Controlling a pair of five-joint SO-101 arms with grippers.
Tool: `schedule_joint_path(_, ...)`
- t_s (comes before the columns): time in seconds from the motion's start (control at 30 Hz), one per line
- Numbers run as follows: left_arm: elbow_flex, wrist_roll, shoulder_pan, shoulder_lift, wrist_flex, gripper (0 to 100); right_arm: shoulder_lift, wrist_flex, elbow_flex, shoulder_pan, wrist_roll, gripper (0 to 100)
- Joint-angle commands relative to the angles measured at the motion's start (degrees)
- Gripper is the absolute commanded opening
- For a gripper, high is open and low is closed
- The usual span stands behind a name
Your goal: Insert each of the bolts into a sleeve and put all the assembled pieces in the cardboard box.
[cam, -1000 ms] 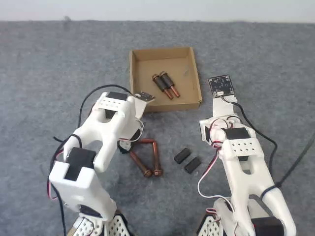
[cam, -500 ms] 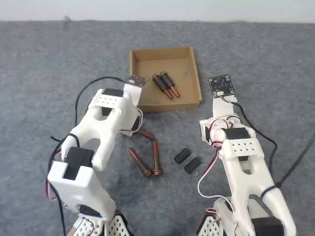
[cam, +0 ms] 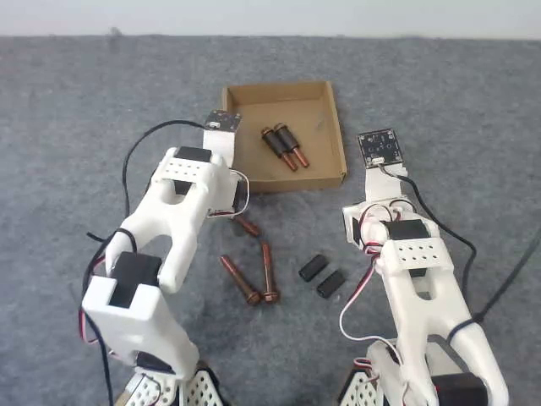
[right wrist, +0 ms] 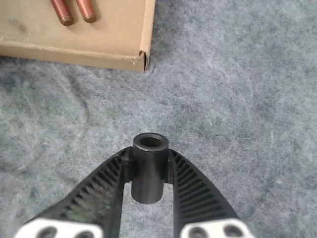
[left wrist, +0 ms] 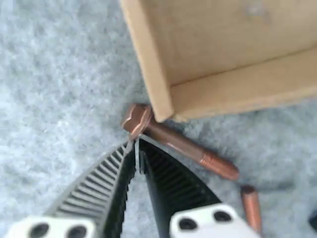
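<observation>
The left gripper (left wrist: 136, 147) had its jaws pressed together, tips at the head of a copper bolt (left wrist: 178, 145) lying by a front corner of the cardboard box (left wrist: 148, 69). The right gripper (right wrist: 148, 159) was clamped on a black sleeve (right wrist: 148, 181) above the grey mat (right wrist: 237, 74), near the box's other front corner. Two assembled pieces (cam: 276, 142) lay in the box; two more bolts (cam: 268, 269) and two sleeves (cam: 313, 268) lay between the arms.

The grey felt-covered table (cam: 68, 127) carries the cardboard box (cam: 338, 135) toward its far edge. One bolt (cam: 247, 225) lies by the box's near corner. Closer to the near edge lie a second bolt (cam: 239, 279) and a third bolt (cam: 268, 272), heads close together. Two black sleeves (cam: 312, 268) lie side by side just beside them.
</observation>
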State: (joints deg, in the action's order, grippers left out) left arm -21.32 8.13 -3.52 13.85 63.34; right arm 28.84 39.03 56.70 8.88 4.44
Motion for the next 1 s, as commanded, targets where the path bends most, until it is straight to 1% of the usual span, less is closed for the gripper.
schedule_joint_path(0.0,2.2,5.7,-0.9,-1.3,-1.1,1,2.7,-1.1,-0.5,-0.6,1.2,0.7)
schedule_joint_path(0.13,2.2,12.0,-1.8,-1.3,-1.1,1,2.7,-1.1,-0.5,-0.6,1.2,0.7)
schedule_joint_path(0.2,2.2,14.1,-1.6,-2.3,-1.1,1,2.7,-1.1,-0.5,-0.6,1.2,0.7)
schedule_joint_path(0.4,-0.9,14.9,-1.8,-12.2,-1.8,1,2.7,-1.1,-0.5,-0.6,1.2,0.7)
schedule_joint_path(0.47,-3.5,14.9,-1.9,-13.7,-6.2,1,2.7,-1.1,-0.5,-0.6,1.2,0.7)
schedule_joint_path(0.57,-8.7,16.2,-1.9,-12.7,-16.7,1,2.7,-1.1,-0.5,-0.5,1.2,0.7)
schedule_joint_path(0.63,-11.6,17.9,-2.0,-11.9,-20.4,1,2.7,-1.1,-0.5,-0.5,1.2,0.7)
schedule_joint_path(0.8,-11.1,18.6,-2.6,-11.4,-17.1,1,2.7,-1.1,-0.5,-0.5,1.2,0.7)
schedule_joint_path(0.97,-11.0,21.0,-2.5,-11.2,-17.1,1,2.7,-1.1,-0.5,-0.5,1.2,0.7)
